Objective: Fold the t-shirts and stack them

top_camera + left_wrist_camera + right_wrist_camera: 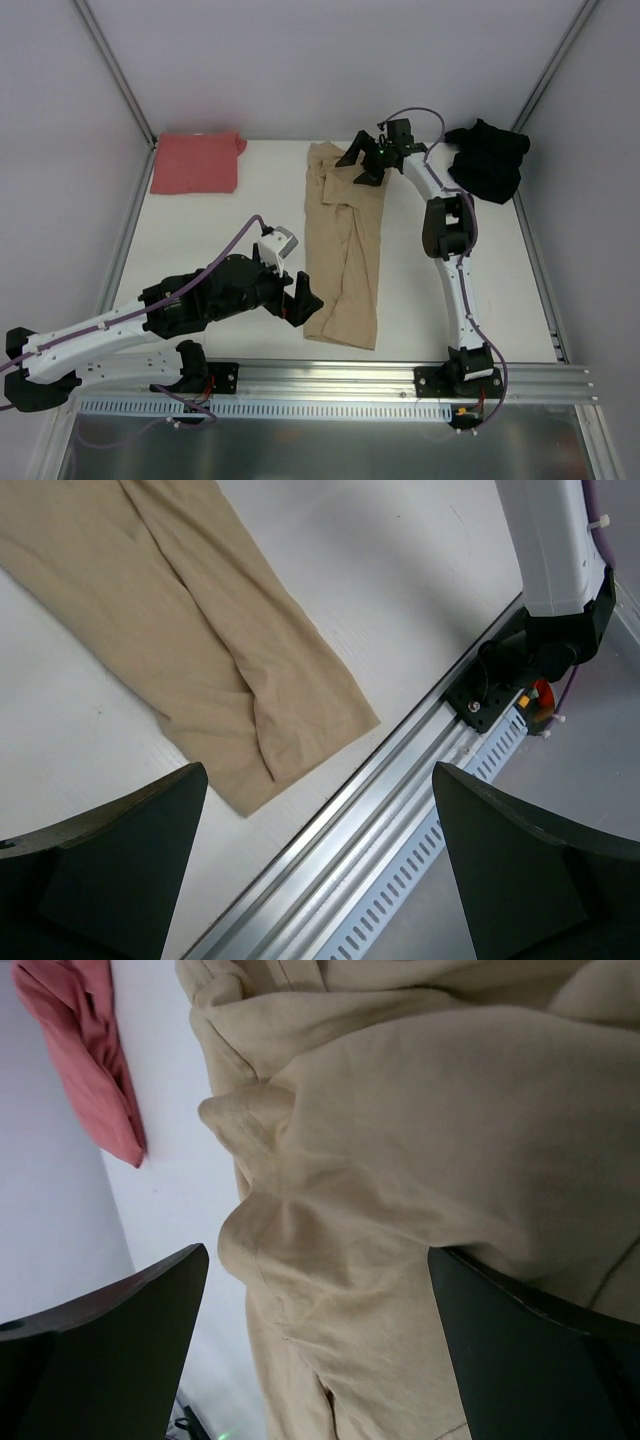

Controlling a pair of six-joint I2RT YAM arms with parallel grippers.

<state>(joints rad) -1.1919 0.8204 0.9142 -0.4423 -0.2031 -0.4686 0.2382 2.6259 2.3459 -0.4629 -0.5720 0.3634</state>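
Currently | tan shirt (pixel 345 250) centre of table (pixel 220 225), long strip, limp, light, will sag | left gripper (pixel 303 300) by near hem, right gripper (pixel 362 168) over far end, both jaws spread, empty | pinch doubled hem corners

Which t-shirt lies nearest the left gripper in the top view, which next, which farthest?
1. Tan t-shirt, just right of the left gripper.
2. Salmon t-shirt, far left corner.
3. Black t-shirt, far right corner.
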